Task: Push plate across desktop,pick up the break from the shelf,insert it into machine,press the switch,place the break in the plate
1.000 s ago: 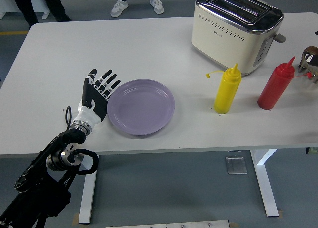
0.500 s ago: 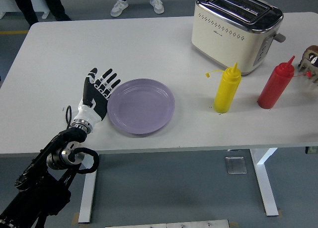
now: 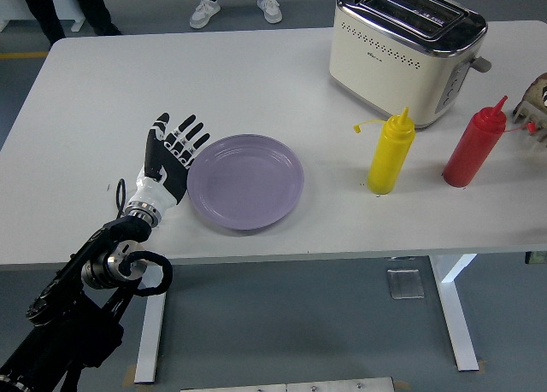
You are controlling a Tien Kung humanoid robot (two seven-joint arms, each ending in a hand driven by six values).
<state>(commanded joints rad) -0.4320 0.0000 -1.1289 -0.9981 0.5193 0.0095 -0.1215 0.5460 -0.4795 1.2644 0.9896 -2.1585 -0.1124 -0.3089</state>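
With fingers spread, my left hand (image 3: 171, 157) is held just above the bench (image 3: 102, 84) at centre left of the frame, holding nothing, its fingertips against the left rim of the plate (image 3: 245, 181). At upper right stands the toaster (image 3: 406, 46), both slots showing. Below it, a yellow bottle (image 3: 391, 152) and a red bottle (image 3: 475, 144) stand upright, well apart from the plate. My right hand is out of frame.

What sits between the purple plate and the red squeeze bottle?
In the head view, the yellow squeeze bottle stands between the purple plate and the red squeeze bottle; otherwise only bare white table.
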